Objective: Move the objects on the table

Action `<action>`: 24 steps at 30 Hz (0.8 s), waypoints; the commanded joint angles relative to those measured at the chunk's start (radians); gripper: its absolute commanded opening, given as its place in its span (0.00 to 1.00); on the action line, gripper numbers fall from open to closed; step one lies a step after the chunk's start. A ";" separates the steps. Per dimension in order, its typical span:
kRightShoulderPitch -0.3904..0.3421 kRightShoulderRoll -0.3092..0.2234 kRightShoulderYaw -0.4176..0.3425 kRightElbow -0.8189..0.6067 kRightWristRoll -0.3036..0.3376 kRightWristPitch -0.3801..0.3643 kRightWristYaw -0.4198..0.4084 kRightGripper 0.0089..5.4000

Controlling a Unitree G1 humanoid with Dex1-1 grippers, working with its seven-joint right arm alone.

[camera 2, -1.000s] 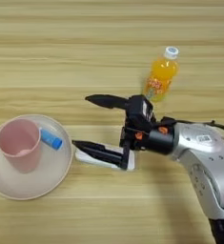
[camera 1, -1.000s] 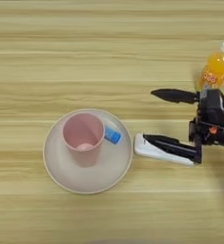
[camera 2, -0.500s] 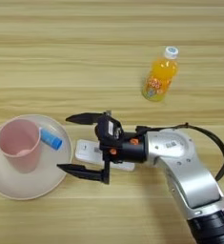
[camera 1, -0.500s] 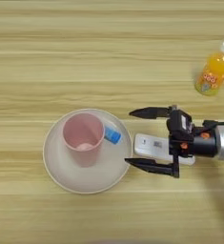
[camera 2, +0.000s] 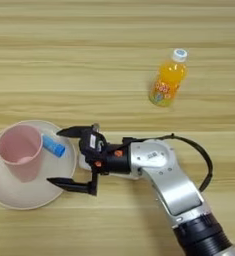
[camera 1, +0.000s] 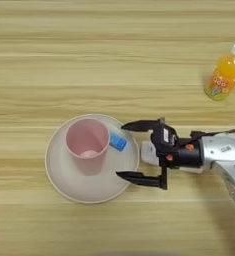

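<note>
A round beige plate (camera 1: 59,170) lies on the wooden table (camera 1: 114,60) at the lower left. On it stands a pink cup (camera 1: 87,150), with a small blue tube (camera 1: 118,142) lying just right of it. My right gripper (camera 1: 121,150) is open wide, its two black fingers reaching left over the plate's right rim, one on each side of the tube. The flat white device (camera 1: 148,152) lies just right of the plate, mostly hidden under the gripper's body. The orange juice bottle (camera 2: 166,82) stands upright at the far right, well away from the gripper.
My silver forearm (camera 2: 159,175) crosses the table from the bottom right corner, with a black cable (camera 2: 204,160) looping beside it.
My gripper has moved left and a little down, from near the bottle, across the white device, until its open fingertips hang over the plate's right rim. The objects have stayed put.
</note>
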 commanded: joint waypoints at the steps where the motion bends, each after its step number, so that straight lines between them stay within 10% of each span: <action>1: -0.100 0.039 0.023 0.029 -0.027 -0.043 -0.037 1.00; 24: -0.186 0.235 0.120 0.185 -0.146 -0.094 -0.170 1.00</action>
